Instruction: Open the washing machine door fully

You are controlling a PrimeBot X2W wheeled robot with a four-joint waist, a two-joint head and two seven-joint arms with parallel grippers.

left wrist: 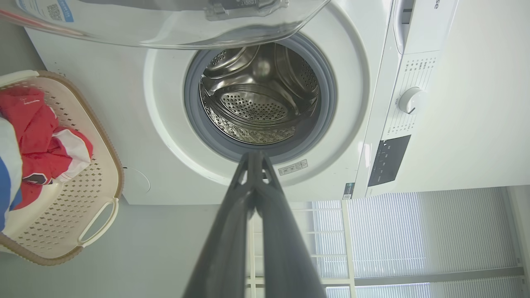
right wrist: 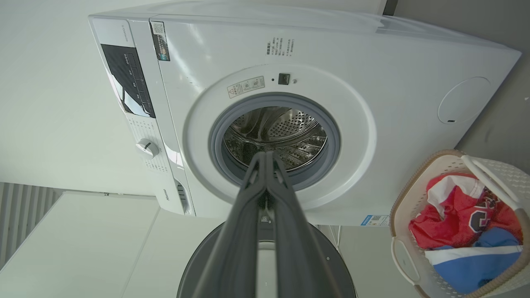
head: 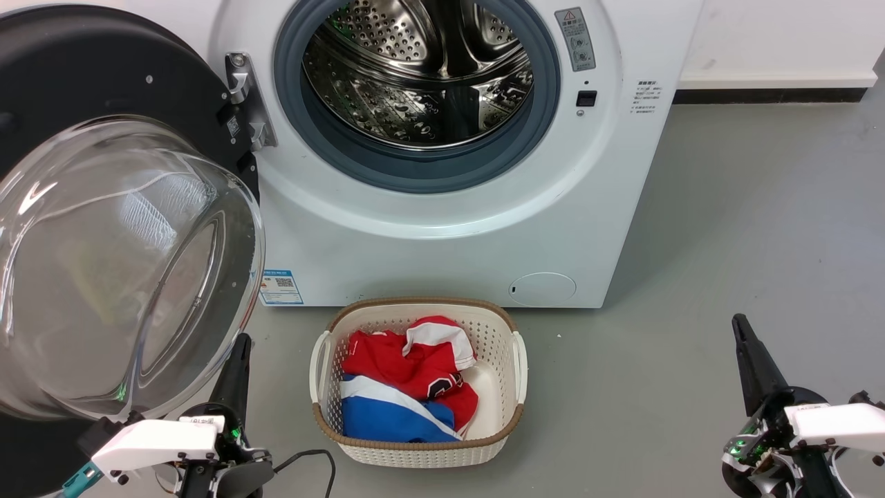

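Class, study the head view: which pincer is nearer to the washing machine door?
Left. The left pincer sits close by the lower edge of the washing machine door; the right pincer is far off, on the other side of the laundry basket.

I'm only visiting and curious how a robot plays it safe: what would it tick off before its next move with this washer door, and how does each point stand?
1. The washing machine door stands off the drum opening: ok, opening fully uncovered.
2. The door is at its hinge limit: cannot tell.
3. The left gripper holds nothing: ok, shut and empty.
4. The left gripper is clear of the door's glass bowl: cannot tell, its tip sits right by the rim.
5. The right gripper is out of the way: ok, shut, over bare floor.
6. The laundry basket sits apart from the door: ok.
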